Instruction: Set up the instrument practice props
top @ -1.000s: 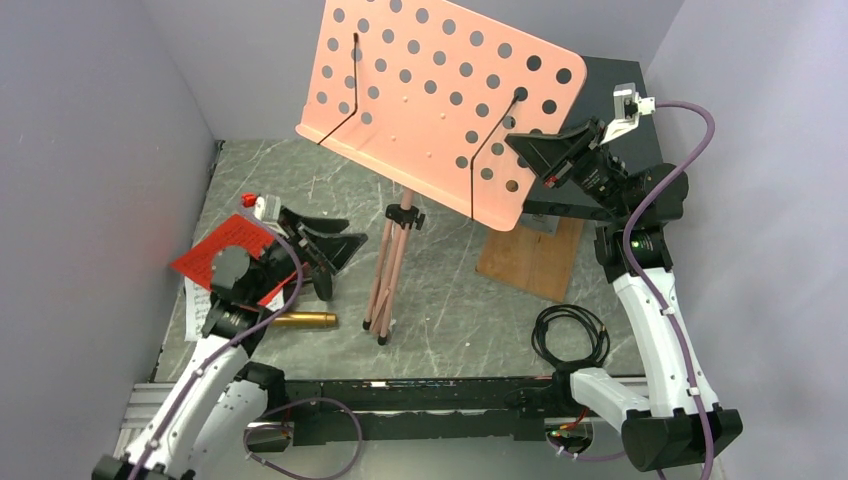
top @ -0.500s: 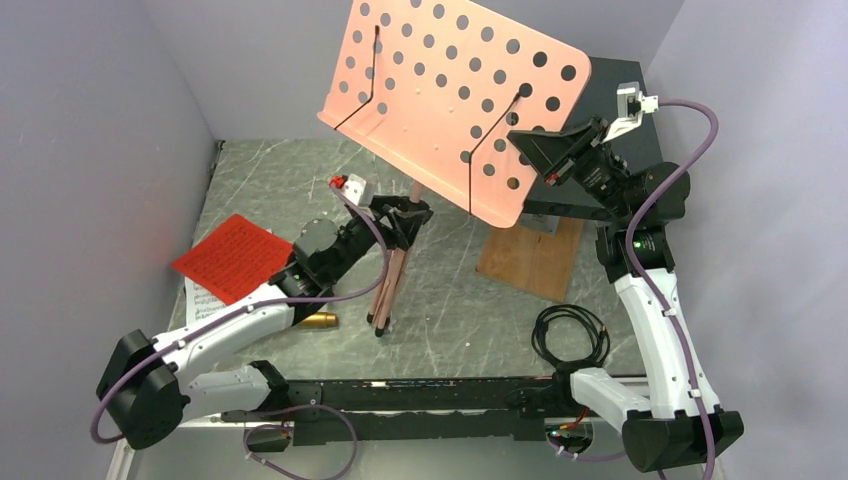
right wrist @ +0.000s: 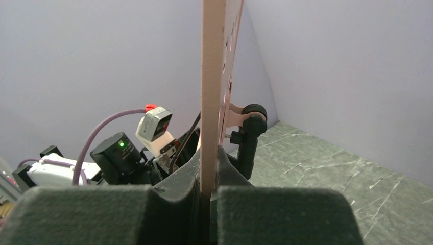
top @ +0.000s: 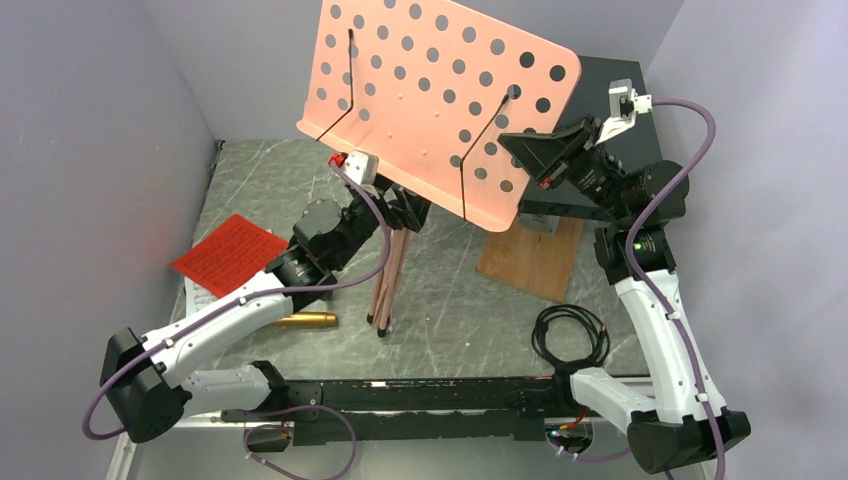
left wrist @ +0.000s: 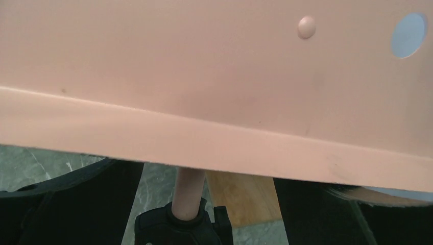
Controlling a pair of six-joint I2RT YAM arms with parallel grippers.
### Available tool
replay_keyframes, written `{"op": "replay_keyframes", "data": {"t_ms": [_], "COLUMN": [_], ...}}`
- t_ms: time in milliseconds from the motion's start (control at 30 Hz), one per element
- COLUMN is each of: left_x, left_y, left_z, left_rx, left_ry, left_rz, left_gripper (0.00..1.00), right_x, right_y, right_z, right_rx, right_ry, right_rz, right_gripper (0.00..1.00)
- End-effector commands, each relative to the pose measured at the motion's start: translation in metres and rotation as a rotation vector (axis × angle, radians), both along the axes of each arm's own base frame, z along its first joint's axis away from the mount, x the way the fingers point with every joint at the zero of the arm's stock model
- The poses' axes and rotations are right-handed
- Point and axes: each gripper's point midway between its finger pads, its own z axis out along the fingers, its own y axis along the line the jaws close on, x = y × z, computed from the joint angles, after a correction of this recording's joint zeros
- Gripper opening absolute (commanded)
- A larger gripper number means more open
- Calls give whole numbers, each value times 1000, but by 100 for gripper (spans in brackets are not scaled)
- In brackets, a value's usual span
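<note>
**Right gripper clamps pink stand while left stands open round its pole**

Nearest the arm bases, a cable coil (top: 570,335) lies on the right of the table (top: 460,310). A gold microphone (top: 305,320) lies on its side on the left, well apart from the coil. Just beyond the microphone a red sheet (top: 230,255) lies flat, overlapping a white sheet (top: 198,296) that shows only at its near edge.

At mid-table the stand's legs (top: 380,300) are bunched together rather than spread, with their feet on the marble. The left gripper (top: 408,210) sits at the black collar just under the plate (top: 430,90). From above, the plate's lower lip partly hides it. The left wrist view fills the gap: two dark fingers (left wrist: 66,204) stand wide apart, with the pole (left wrist: 188,191) and collar (left wrist: 178,227) between them. Bare marble and wood show on either side, so neither finger touches the pole.

Farther back, the right gripper (top: 525,150) meets the plate's right edge. Only the right wrist view shows the hold. There the plate appears edge-on and is pinched tight between the grey pads (right wrist: 286,214). A black joint (right wrist: 250,132) shows behind it.

A wooden board (top: 530,260) lies under the plate's right corner. The dark box (top: 610,100) on it fills the far right corner, partly behind the right arm.
</note>
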Motion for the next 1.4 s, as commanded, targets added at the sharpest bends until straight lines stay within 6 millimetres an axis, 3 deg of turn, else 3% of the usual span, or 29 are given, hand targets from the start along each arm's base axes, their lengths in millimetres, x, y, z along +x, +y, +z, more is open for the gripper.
{"op": "replay_keyframes", "data": {"t_ms": [0,367,467,567,667,767,900,1067,1200,1333,1367], "left_x": [-8,4,12,19,27,28,35,35,36,35,36], "left_y": [2,-14,-18,-21,-18,-20,-20,-21,-11,-1,0], "left_z": [21,26,27,25,27,37,44,61,76,67,60], "left_rx": [-26,9,41,79,106,130,170,195,194,186,184], "left_ry": [17,-59,-97,-122,-155,-203,-205,-262,-306,-285,-265], "left_rz": [-19,-36,-21,0,39,37,64,62,114,148,151], "left_gripper": [97,59,60,68,65,50,9,2,0,2,10], "right_x": [-38,-42,-46,-50,-55,-61,-66,-72,-68,-78,-81], "right_y": [3,9,13,18,21,25,31,37,38,49,53], "right_z": [42,41,43,43,41,36,30,29,37,39,38], "right_rx": [-119,-118,-125,-144,-163,-171,-178,-200,-195,-213,-216], "right_ry": [-390,-393,-400,-393,-402,-405,-394,-390,-404,-453,-463], "right_rz": [2,35,50,66,81,97,115,150,136,208,228], "right_gripper": [0,0,0,0,0,0,0,0,0,0,0]}}
